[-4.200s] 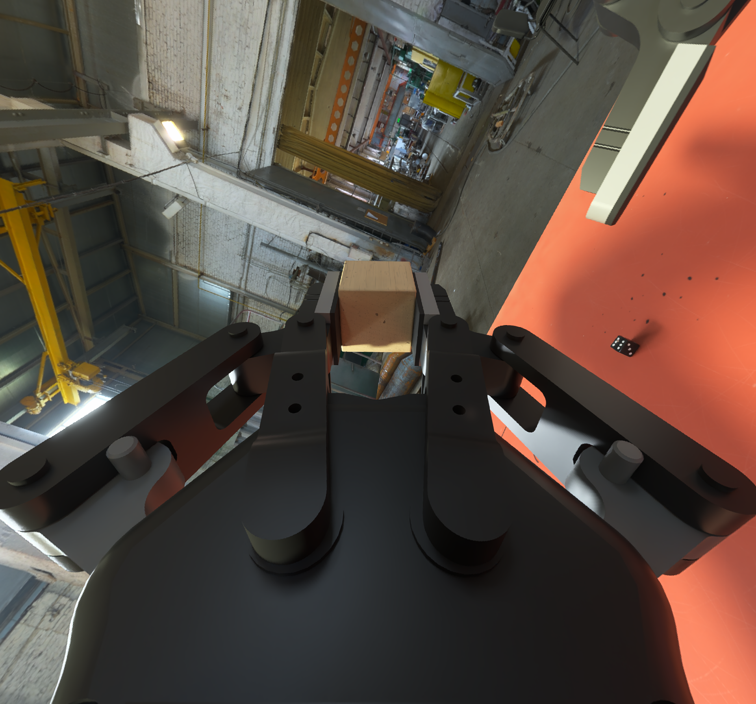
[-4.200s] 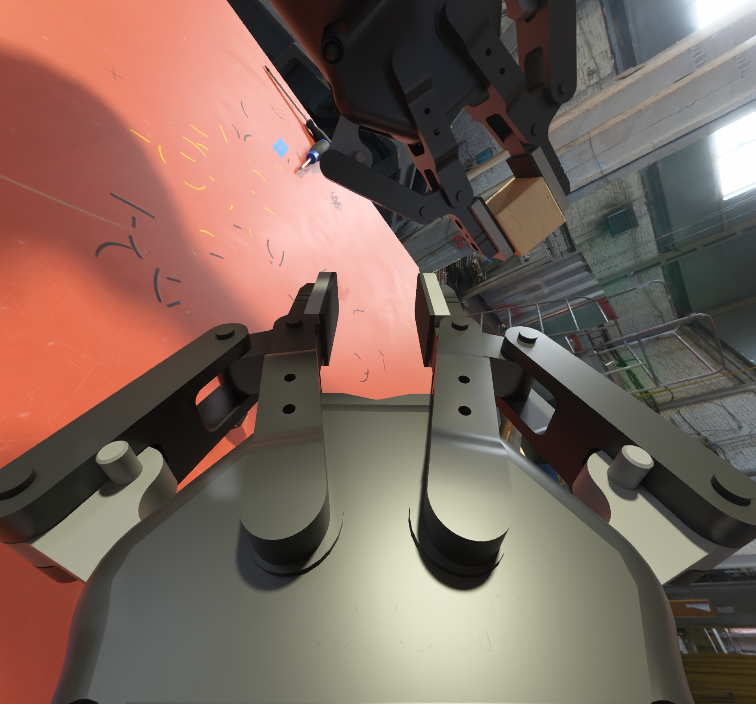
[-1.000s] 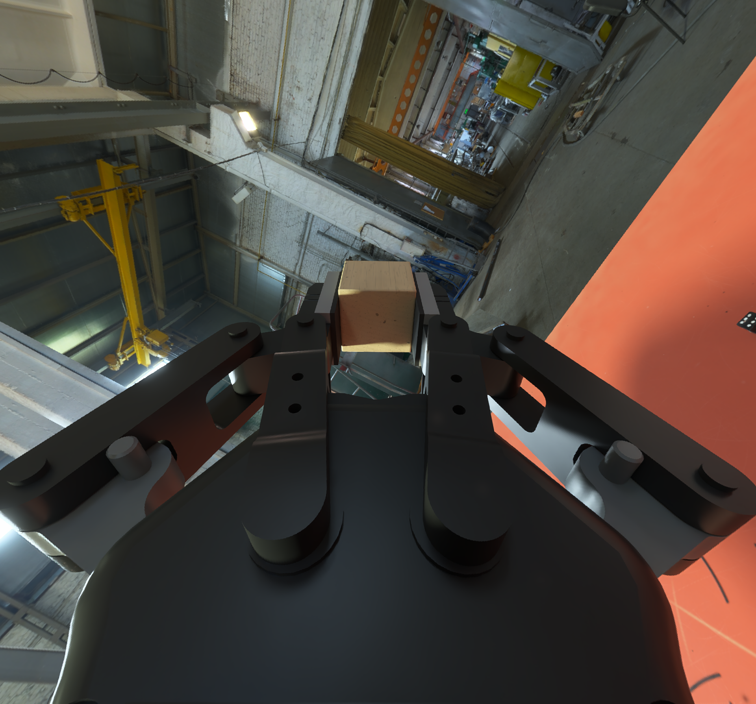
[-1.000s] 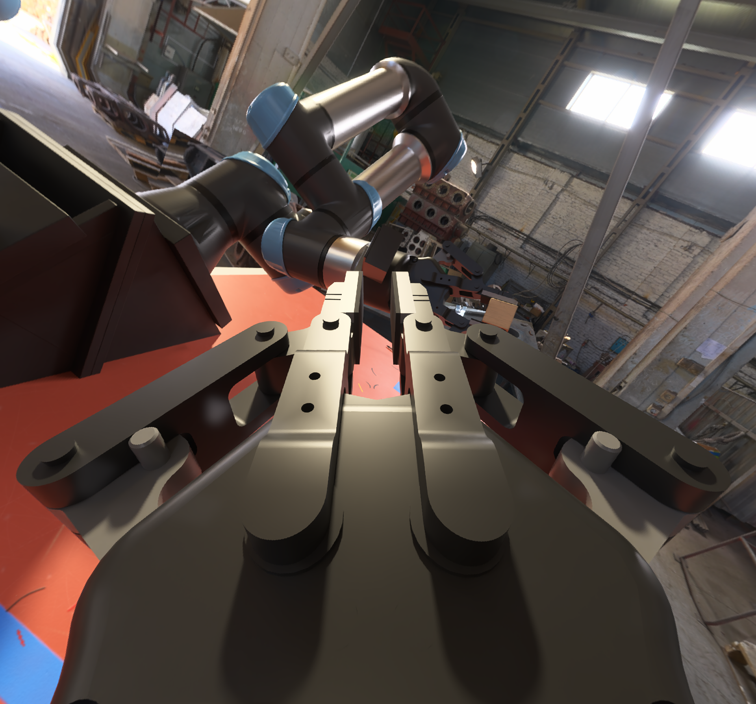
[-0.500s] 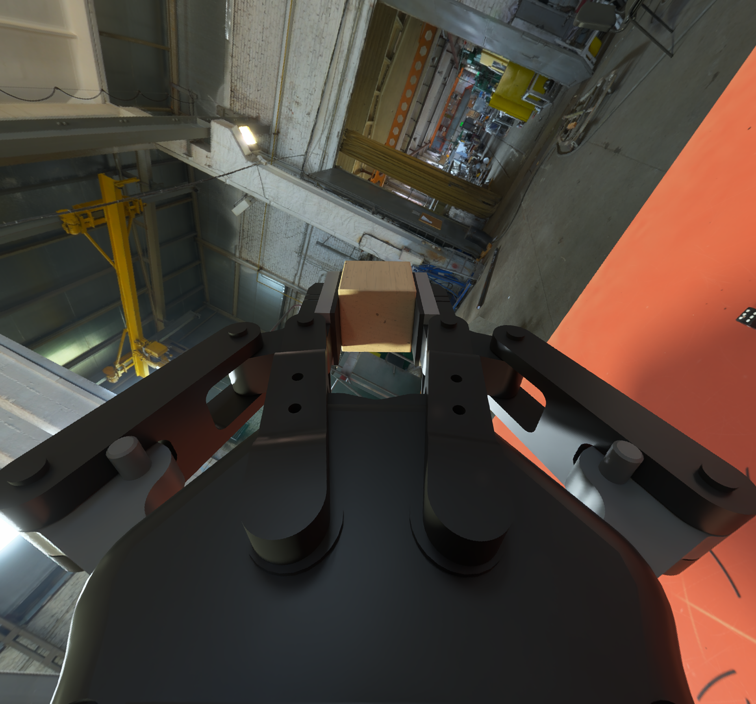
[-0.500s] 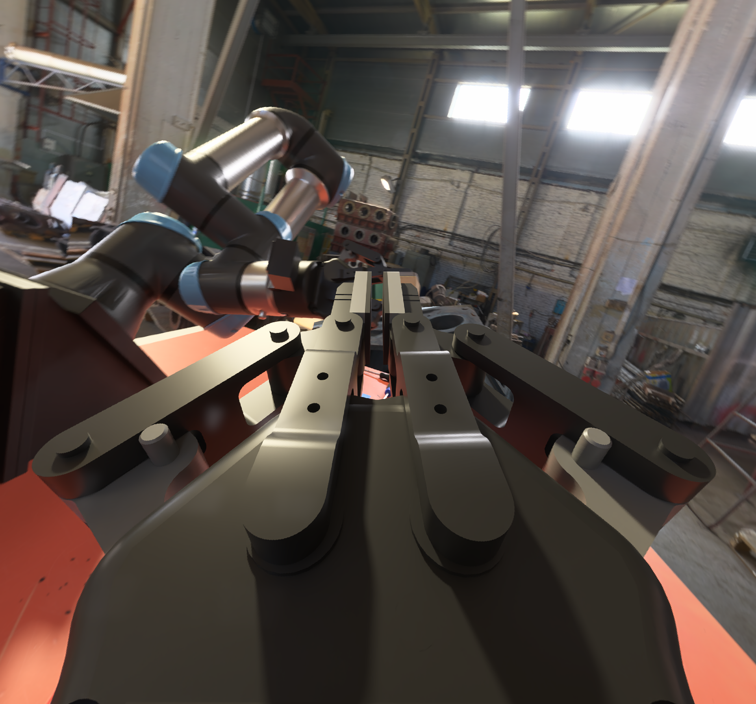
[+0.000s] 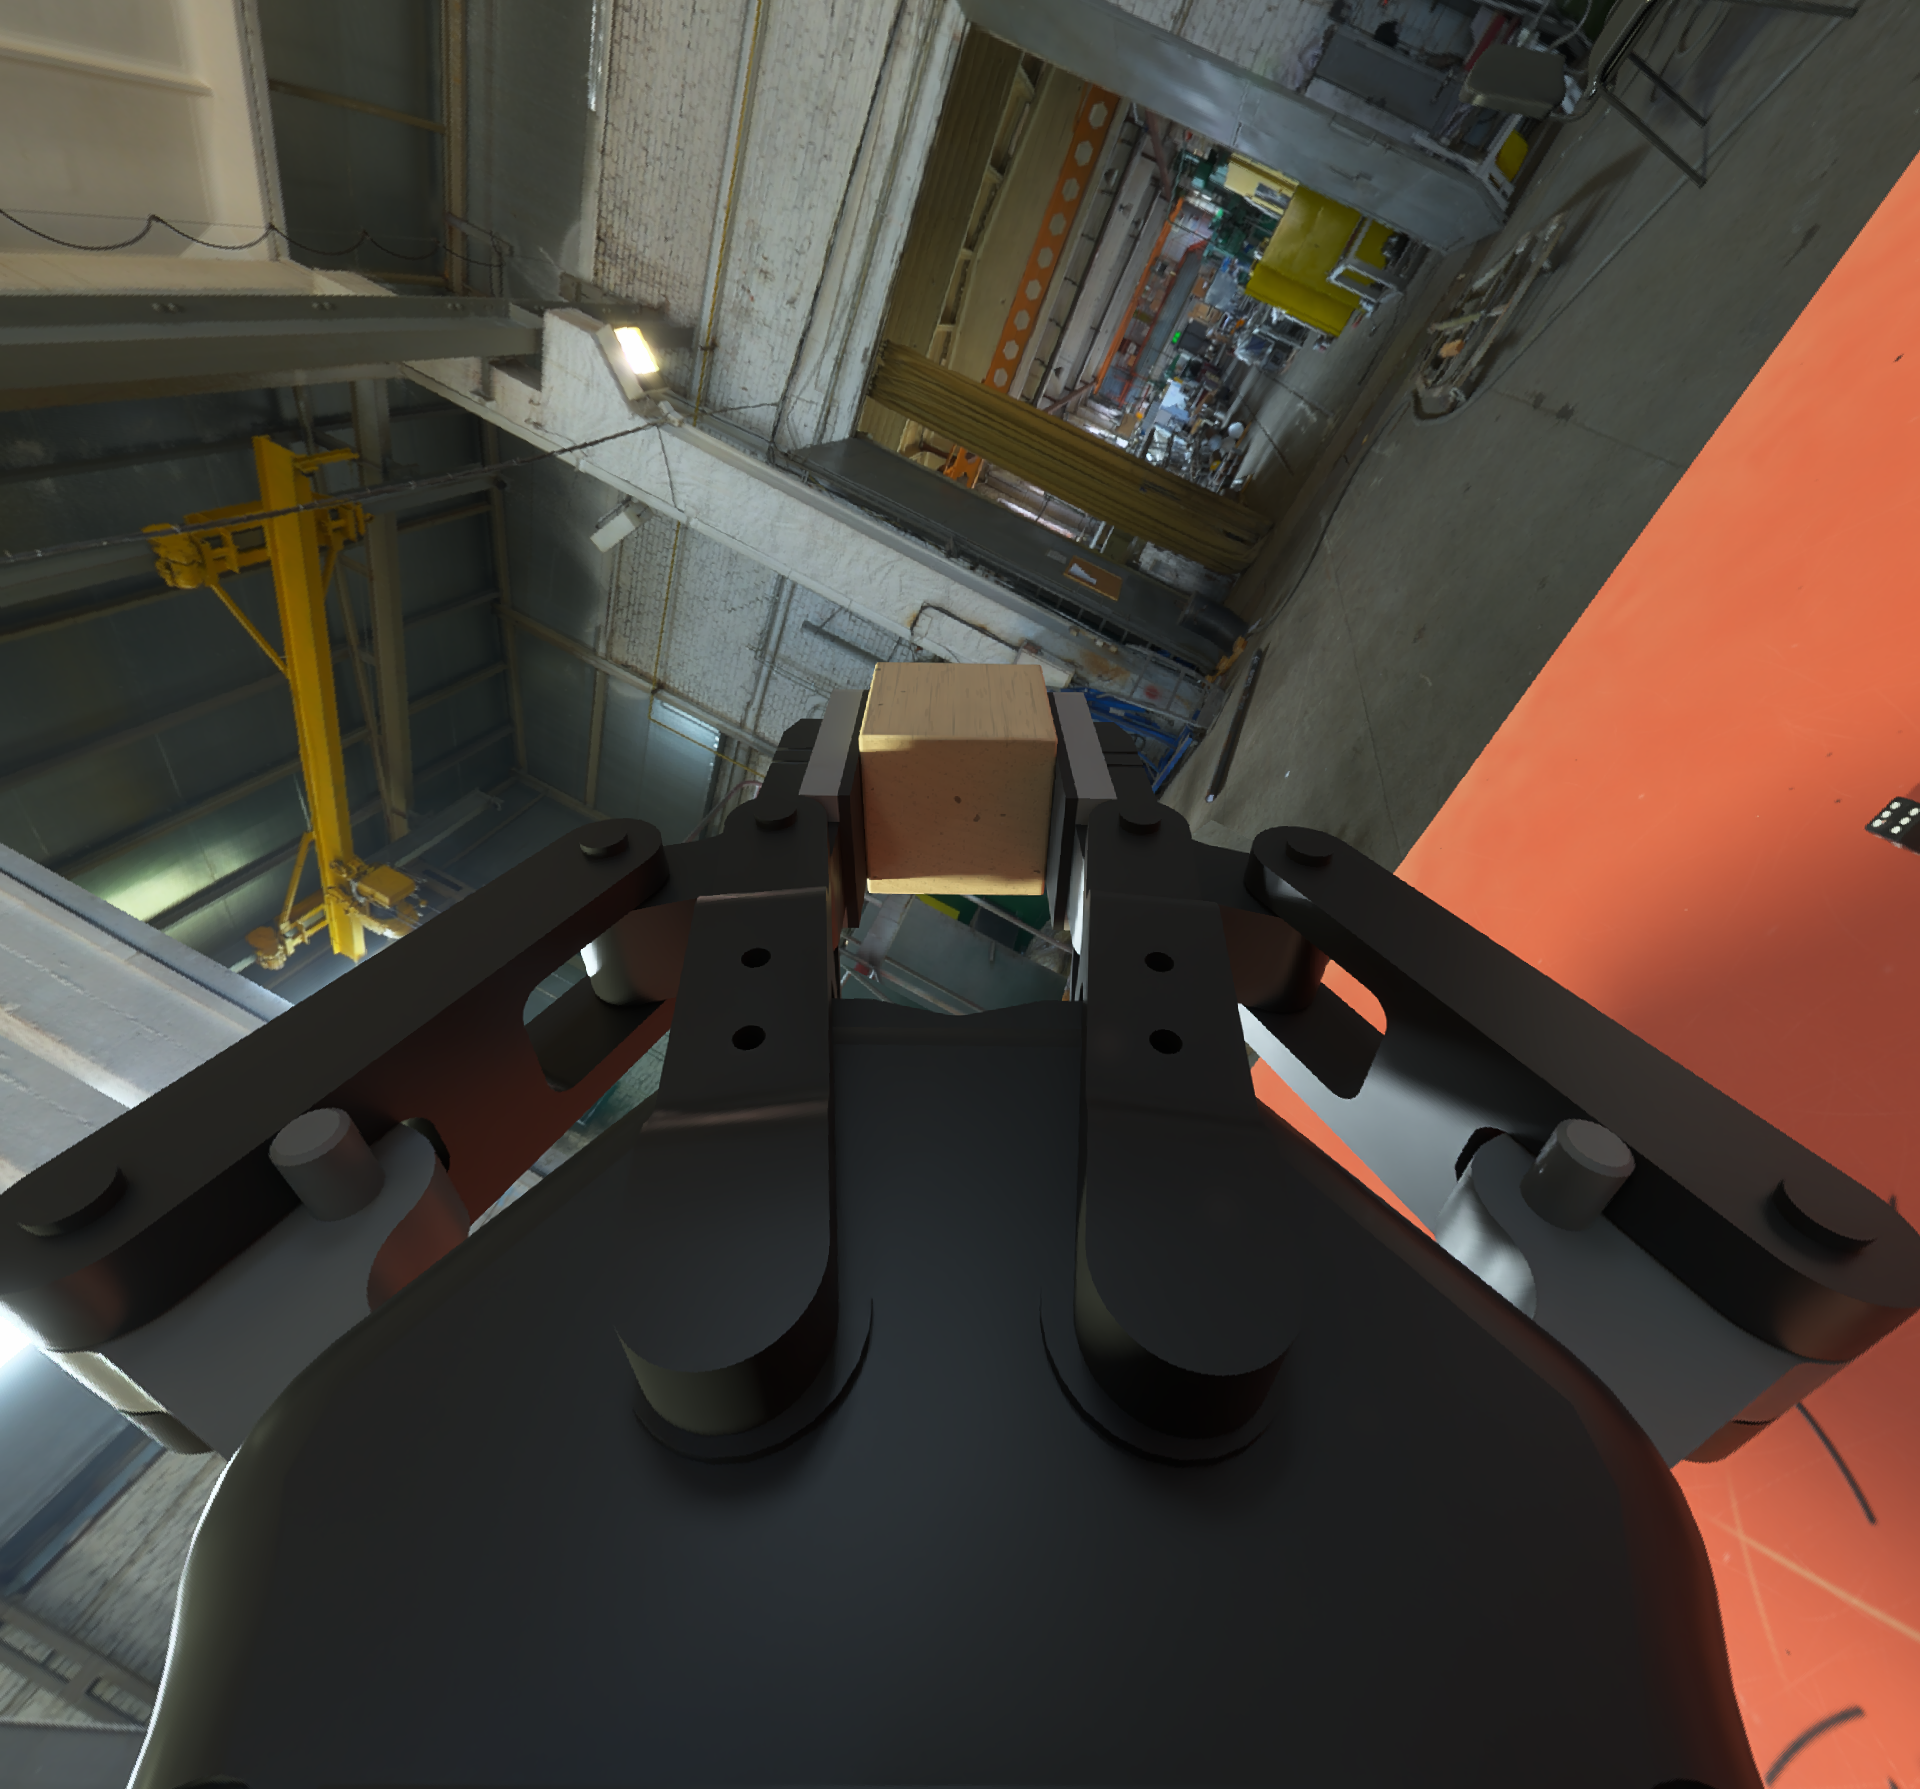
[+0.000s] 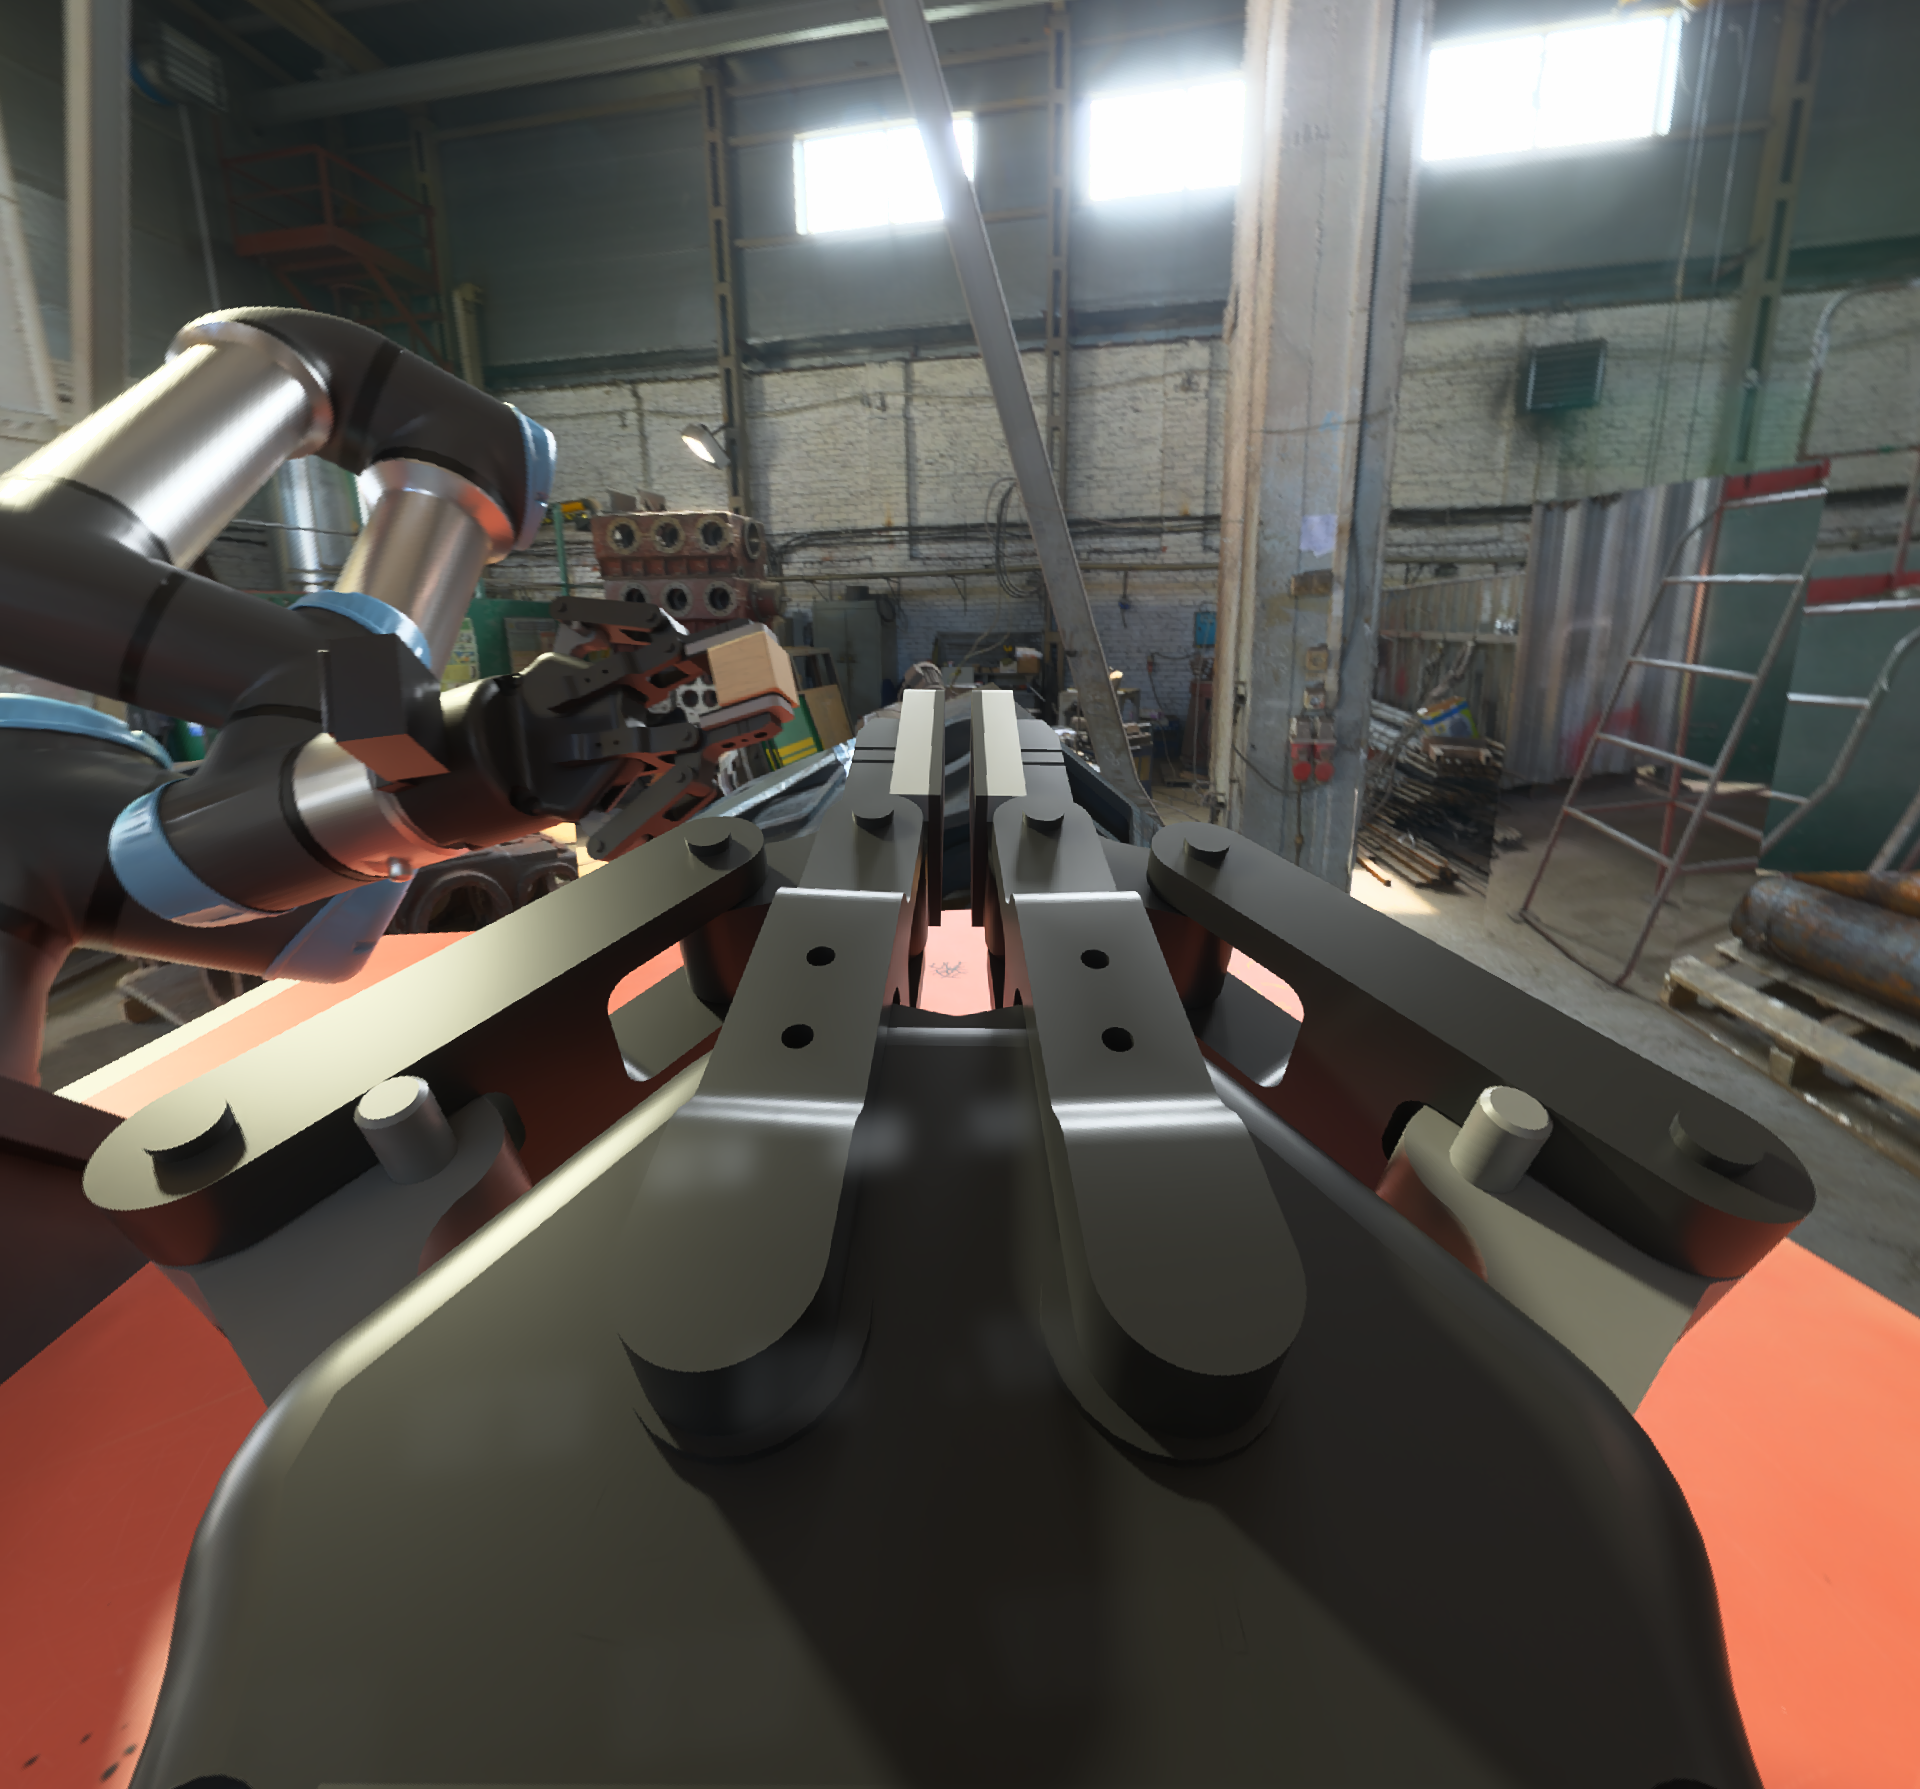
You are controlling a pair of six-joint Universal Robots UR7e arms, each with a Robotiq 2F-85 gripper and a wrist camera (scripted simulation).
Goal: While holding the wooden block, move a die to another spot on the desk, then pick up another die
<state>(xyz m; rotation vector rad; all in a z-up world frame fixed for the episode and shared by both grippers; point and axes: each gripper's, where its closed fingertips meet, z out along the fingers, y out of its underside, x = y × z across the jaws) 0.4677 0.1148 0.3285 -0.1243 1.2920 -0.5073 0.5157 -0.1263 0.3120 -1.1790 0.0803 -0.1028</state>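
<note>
left gripper [image 7: 958, 783] has the wooden block [image 7: 956, 789] pinched tight, up off the orange desk [image 7: 1704, 659], a black die [image 7: 1899, 843] sits on the desk off to its right. right gripper [image 8: 954, 742] nearly closed, thin gap, can't tell if it's got anything

A pale wooden block [image 7: 956, 783], cube-shaped with light grain and a few dark specks, is clamped on two opposite sides and held up off the orange desk [image 7: 1662, 700]. In the right wrist view the same block [image 8: 750, 664] is seen tilted. A black die [image 7: 1897, 843] with white pips lies on the desk, well apart from the block and cut by the picture's edge.
</note>
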